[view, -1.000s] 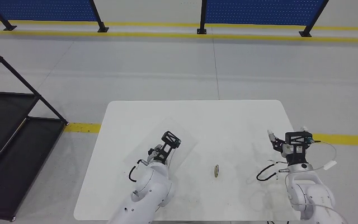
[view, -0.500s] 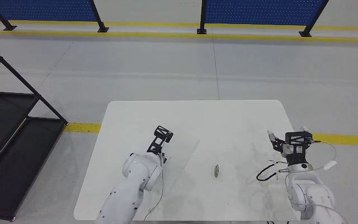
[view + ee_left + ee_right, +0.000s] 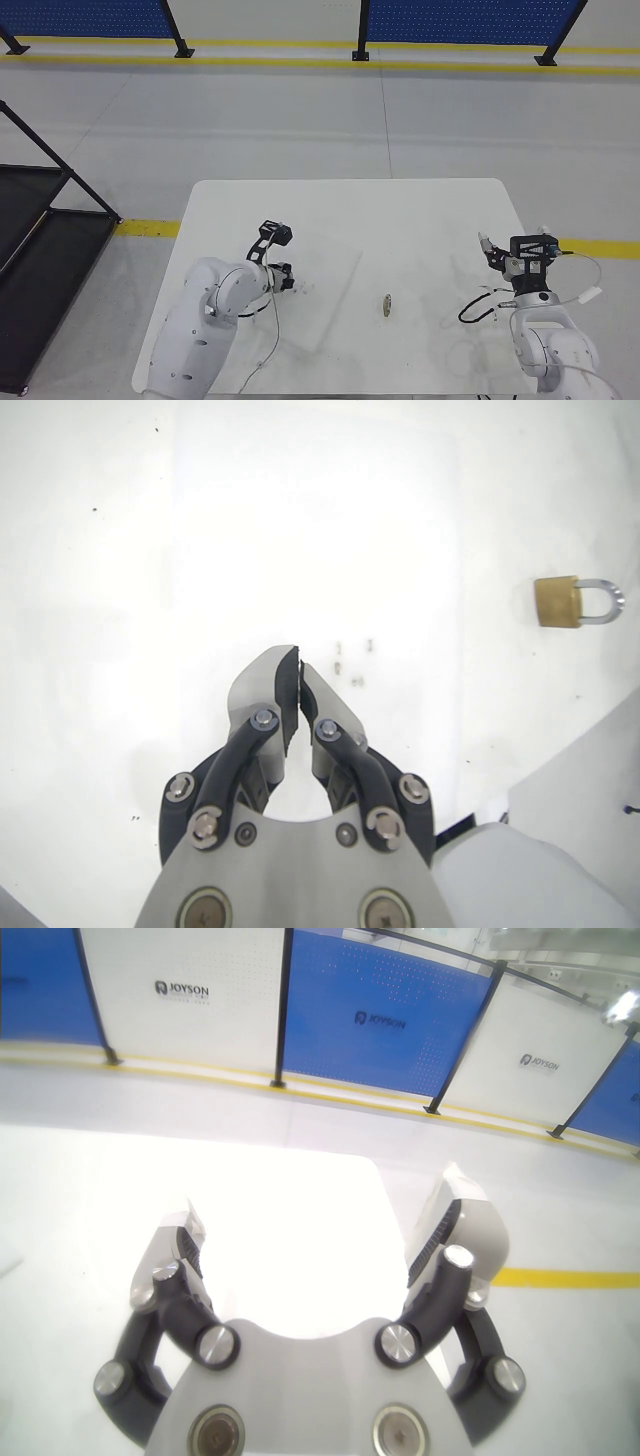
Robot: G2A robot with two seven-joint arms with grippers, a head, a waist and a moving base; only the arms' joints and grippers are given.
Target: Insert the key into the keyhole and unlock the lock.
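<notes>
Holding left gripper [image 3: 300,664] pressed together over table [image 3: 150,550], brass padlock [image 3: 559,602] lying apart off its side, right gripper [image 3: 324,1203] standing spread, presumably for bracing.

Lock [image 3: 558,602]: body was brass-coloured metal, dull; shackle [image 3: 602,600] polished silver metal. Table [image 3: 200,550] was white, smooth, matt, faintly specked. Left gripper [image 3: 300,660] was satin grey metal; pads [image 3: 286,690] black, ribbed.

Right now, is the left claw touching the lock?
Apart. The left wrist view shows a stretch of table between the left claw and the lock.
</notes>
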